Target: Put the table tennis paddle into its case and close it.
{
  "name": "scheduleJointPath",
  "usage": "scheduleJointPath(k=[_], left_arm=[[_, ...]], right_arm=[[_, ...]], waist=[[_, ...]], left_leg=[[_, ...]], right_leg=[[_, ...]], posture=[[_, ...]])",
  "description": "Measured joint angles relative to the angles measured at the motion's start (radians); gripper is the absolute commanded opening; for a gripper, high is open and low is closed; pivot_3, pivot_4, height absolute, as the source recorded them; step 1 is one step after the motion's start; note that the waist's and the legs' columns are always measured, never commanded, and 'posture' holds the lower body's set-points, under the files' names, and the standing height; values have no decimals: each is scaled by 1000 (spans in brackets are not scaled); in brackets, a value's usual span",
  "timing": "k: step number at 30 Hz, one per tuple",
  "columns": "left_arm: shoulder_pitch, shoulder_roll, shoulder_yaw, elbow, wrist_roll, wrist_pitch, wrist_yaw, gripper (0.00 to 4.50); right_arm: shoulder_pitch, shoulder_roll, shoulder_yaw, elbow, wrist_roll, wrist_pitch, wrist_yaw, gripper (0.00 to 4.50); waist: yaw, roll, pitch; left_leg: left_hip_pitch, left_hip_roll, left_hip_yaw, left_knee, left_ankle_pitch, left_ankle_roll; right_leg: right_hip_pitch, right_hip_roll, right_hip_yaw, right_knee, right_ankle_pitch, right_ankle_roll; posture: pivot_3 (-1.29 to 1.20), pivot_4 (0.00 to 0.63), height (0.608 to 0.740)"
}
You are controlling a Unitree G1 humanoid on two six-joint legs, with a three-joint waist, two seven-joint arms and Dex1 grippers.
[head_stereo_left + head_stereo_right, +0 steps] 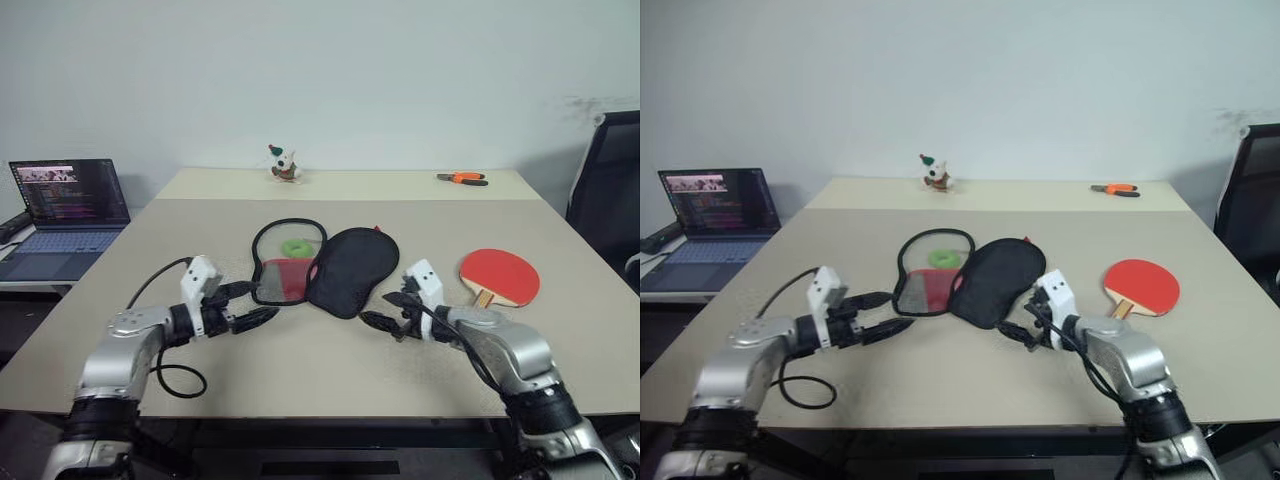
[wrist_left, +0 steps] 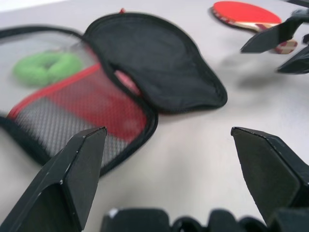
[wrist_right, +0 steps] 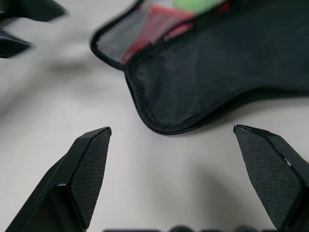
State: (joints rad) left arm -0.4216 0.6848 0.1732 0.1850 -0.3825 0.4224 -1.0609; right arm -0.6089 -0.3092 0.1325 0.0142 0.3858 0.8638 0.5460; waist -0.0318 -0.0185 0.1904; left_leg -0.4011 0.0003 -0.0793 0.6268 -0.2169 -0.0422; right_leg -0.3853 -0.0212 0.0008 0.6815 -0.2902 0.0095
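Nearest the robot, both arms reach in over the counter (image 1: 330, 380) with nothing in them. The left pincer (image 1: 255, 305) has its two black fingers spread wide, tips just short of the open half of the case. The right pincer (image 1: 385, 312) is likewise spread and empty, aimed at the near, narrow end of the black flap.

Just beyond them lies the case (image 1: 345, 268), unzipped and folded open flat: a soft black fabric half on the right, and on the left the red-lined half with black mesh (image 1: 282, 280) and a green ring (image 1: 296, 247) resting inside. It looks limp and light, so it will likely sag or slide if pinched by one edge; the stiffer zip rim seems the better place to pin it, with one pincer steadying it while the other works.

To the right of the case and apart from it, the table tennis paddle (image 1: 500, 275) lies red face up, its wooden handle (image 1: 484, 298) pointing toward the robot's right arm. It should be rigid and light (the rubber face probably grips well, but it lies flush with the counter), so the handle is the natural hold.

Farther back are a small toy figure (image 1: 284, 165), orange-handled pliers (image 1: 463, 178), and a laptop (image 1: 66, 215) off to the left.
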Motion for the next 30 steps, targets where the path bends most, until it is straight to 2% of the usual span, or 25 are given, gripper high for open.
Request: scheduleJointPath(k=[7, 14, 18, 28, 30], left_arm=[[22, 23, 28, -73, -26, 33, 46, 4489], [25, 23, 27, -76, -25, 24, 70, 4489], [24, 23, 26, -77, -25, 23, 76, 4500], [27, 23, 10, -100, -24, 10, 90, 4500], [31, 21, 10, -124, -28, 11, 90, 4500]], right_arm=[[-132, 135, -8, 287, -94, -73, -135, 4459], [-209, 208, -29, 464, -139, -186, -164, 4459], [-242, 255, -60, 520, -137, -206, -177, 3544], [-276, 276, -116, 581, -128, -200, -181, 84], [-274, 264, -123, 568, -116, -145, -167, 33]], waist=[[1, 0, 0], [-2, 0, 0], [-6, 0, 0], [-5, 0, 0], [-5, 0, 0]], left_leg=[[0, -1, 3, 0, 0, 0], [1, 1, 6, -1, 0, 0], [1, 3, 7, -1, 0, 0], [1, 3, 7, -2, 0, 0], [1, 3, 7, -2, 0, 0]], right_leg=[[-1, 0, 2, 1, 0, 0], [-2, 1, 5, 1, 1, -1], [-4, 2, 7, 2, 1, -1], [-4, 2, 8, 1, 1, -1], [-4, 2, 8, 1, 1, -2]], posture=[[0, 150, 740], [0, 150, 740], [0, 150, 740], [0, 150, 740], [0, 150, 740]])
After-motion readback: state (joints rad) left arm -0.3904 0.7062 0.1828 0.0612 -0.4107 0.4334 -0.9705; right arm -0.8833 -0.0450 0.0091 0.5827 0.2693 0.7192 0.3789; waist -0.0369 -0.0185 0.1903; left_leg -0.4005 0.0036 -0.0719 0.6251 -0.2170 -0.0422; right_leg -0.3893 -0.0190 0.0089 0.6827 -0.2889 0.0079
